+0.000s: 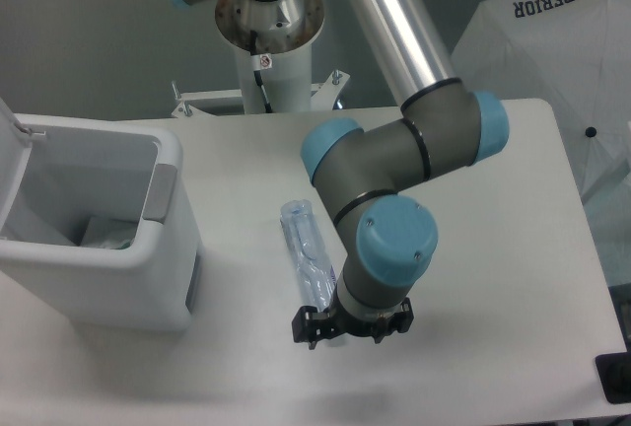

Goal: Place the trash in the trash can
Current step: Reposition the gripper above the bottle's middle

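Note:
A crushed clear plastic bottle lies on the white table, its near end hidden under my wrist. My gripper is low over that near end, pointing down, with its dark fingers spread on either side; it looks open and holds nothing. The white trash can stands at the left with its lid raised. A crumpled whitish wrapper lies inside it.
The arm's pedestal stands behind the table. A white cover printed SUPERIOR is at the right, beyond the table edge. A black object sits at the bottom right corner.

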Available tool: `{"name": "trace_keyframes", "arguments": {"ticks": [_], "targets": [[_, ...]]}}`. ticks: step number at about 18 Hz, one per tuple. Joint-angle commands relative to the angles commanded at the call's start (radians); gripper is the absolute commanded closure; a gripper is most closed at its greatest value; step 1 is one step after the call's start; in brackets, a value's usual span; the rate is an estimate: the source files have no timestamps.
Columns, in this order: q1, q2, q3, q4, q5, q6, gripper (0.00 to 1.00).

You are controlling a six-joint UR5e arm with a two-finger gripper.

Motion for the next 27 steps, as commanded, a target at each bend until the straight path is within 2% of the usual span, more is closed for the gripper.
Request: {"name": "trace_keyframes", "arguments": {"ticks": [2,7,15,18,23,27], "targets": [[-0.014,-0.012,-0.002,-0.002,0.041,-0.006,0.03],[-0.031,-0.042,-0.003,0.000,0.063,-0.014,0.03],[-0.046,-0.054,-0.043,-0.029,0.130,-0.038,0.04],[-0.049,-0.054,-0.051,-0.029,0.138,-0.044,0.08],[-0.051,-0.066,-0.052,-0.028,0.141,-0.063,0.26],[-0.052,-0.071,-0.051,-0.025,0.144,-0.074,0.30]]}}
